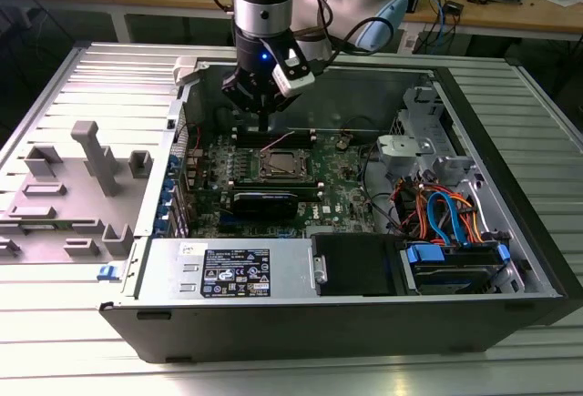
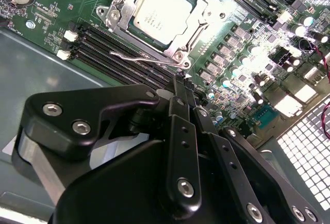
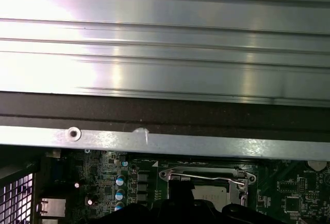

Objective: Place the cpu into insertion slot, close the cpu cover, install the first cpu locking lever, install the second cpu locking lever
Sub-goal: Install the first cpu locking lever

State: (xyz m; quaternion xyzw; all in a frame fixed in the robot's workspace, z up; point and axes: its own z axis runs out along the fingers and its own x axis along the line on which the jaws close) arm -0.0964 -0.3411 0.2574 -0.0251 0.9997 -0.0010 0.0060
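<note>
Inside the open computer case (image 1: 319,332), the gripper (image 1: 264,126) is hanging low over the green motherboard (image 1: 344,187), its tips pointing at the long black memory slots (image 2: 116,49) just beside the socket. In the second wrist view its two black fingers (image 2: 181,131) are pressing together at the tips and gripping nothing. The cpu (image 2: 162,13) is sitting flat in the insertion slot (image 2: 171,49), its silver-grey top facing up and catching the light. The cpu cover (image 2: 119,9) is lying down around it, framing the chip through its window. A thin wire locking lever (image 2: 139,56) is sticking up at a slant from the socket corner nearest the gripper, over the memory slots, and it is not latched. In the exterior view, the case is resting on a ribbed metal table (image 1: 273,373), and a grey parts fixture (image 1: 86,173) is standing on the exterior view's left, well apart from the gripper.
</note>
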